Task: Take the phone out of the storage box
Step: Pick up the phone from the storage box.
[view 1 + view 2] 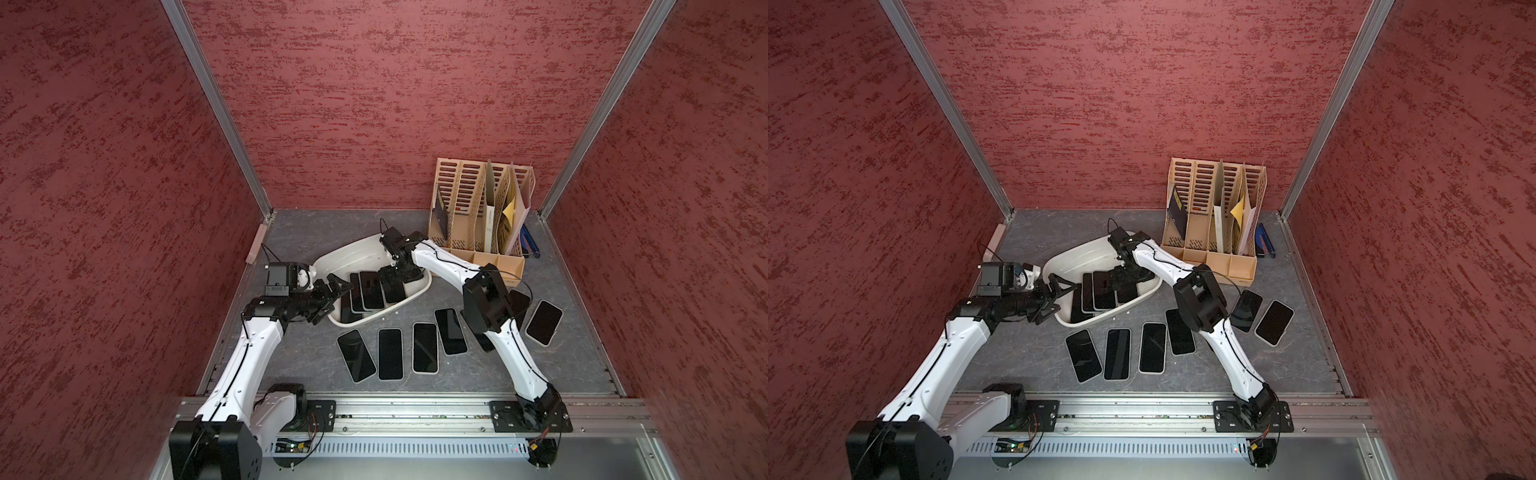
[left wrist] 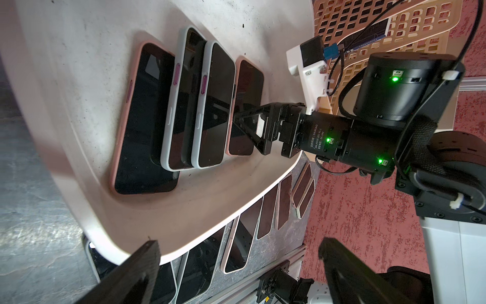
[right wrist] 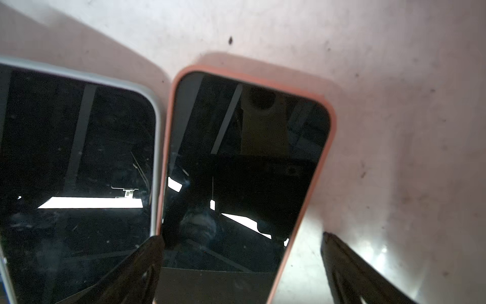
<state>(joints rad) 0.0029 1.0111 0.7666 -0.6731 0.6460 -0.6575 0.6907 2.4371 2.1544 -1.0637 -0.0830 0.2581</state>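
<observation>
The storage box (image 1: 365, 254) (image 1: 1076, 257) is a shallow white tub on the grey table, seen in both top views. Several dark-screened phones lie side by side in it. My right gripper (image 1: 392, 276) (image 3: 242, 263) reaches down into the box, open. Its fingers (image 3: 147, 265) straddle the rightmost phone (image 3: 244, 158) (image 2: 247, 105), which has a coral-pink case, without closing on it. My left gripper (image 1: 332, 301) (image 2: 236, 265) is open at the box's left rim (image 2: 184, 252) and holds nothing. A grey-cased phone (image 3: 79, 158) lies right beside the coral one.
Several more phones (image 1: 390, 353) lie in a row on the table in front of the box, partly under my right arm. A beige slotted file organizer (image 1: 478, 208) stands at the back right with a blue tool (image 1: 530, 245) beside it. Red walls enclose the table.
</observation>
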